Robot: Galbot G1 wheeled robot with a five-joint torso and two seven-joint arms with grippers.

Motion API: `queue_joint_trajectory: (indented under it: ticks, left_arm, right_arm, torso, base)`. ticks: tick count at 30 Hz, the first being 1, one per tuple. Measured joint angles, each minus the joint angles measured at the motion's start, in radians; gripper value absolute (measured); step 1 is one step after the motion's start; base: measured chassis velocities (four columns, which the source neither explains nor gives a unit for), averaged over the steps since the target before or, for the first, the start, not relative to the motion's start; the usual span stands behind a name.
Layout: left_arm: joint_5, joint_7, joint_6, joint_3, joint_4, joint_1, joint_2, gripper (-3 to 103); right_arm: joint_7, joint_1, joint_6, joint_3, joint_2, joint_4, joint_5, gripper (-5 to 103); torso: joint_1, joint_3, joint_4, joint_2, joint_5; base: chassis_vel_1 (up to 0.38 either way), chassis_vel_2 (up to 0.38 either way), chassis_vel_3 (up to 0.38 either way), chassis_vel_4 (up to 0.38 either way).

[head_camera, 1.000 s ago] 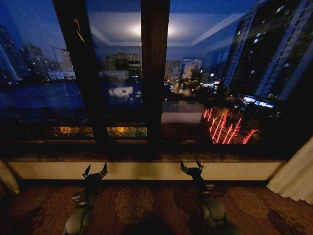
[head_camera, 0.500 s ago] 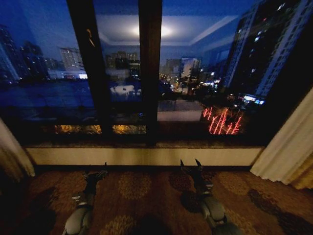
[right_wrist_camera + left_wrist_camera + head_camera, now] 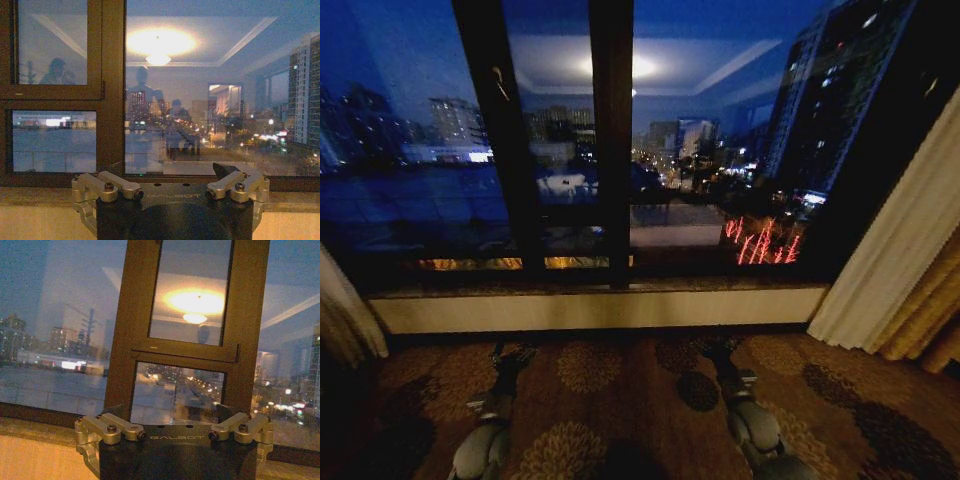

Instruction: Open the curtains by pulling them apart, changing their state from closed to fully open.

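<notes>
The curtains stand drawn apart at the two sides of the dark window. The right sheer cream panel [image 3: 880, 265] hangs at the right edge of the glass, and the left panel [image 3: 338, 305] shows as a strip at the far left. Both arms are held low over the carpet in front of the window. My left gripper [image 3: 512, 353] and my right gripper [image 3: 718, 350] are open, hold nothing and are well away from either panel. Both point at the window wall.
A thicker golden-brown drape [image 3: 928, 318] hangs beside the right panel. A low pale ledge [image 3: 600, 308] runs under the window, and dark frame posts [image 3: 610, 150] divide the glass. Patterned carpet [image 3: 620, 400] lies between me and the ledge.
The whole picture has shifted: the window looks farther off and more of both side panels has come into view. The arms hold the same low pose.
</notes>
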Motion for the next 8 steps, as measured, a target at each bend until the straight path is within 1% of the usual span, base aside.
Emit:
queue_joint_trajectory:
  ticks: [2,8]
  left_arm:
    - [0.0,0.0,0.0,0.0,0.0,0.0,0.0,100]
    - [0.0,0.0,0.0,0.0,0.0,0.0,0.0,100]
  right_arm:
    - [0.0,0.0,0.0,0.0,0.0,0.0,0.0,100]
    - [0.0,0.0,0.0,0.0,0.0,0.0,0.0,100]
  torso:
    - [-0.001,0.0,-0.0002,0.0,-0.0007]
    - [-0.002,-0.001,-0.0002,0.001,-0.0006]
  base:
    - [0.0,0.0,0.0,0.0]
    - [0.068,-0.023,-0.048,0.028]
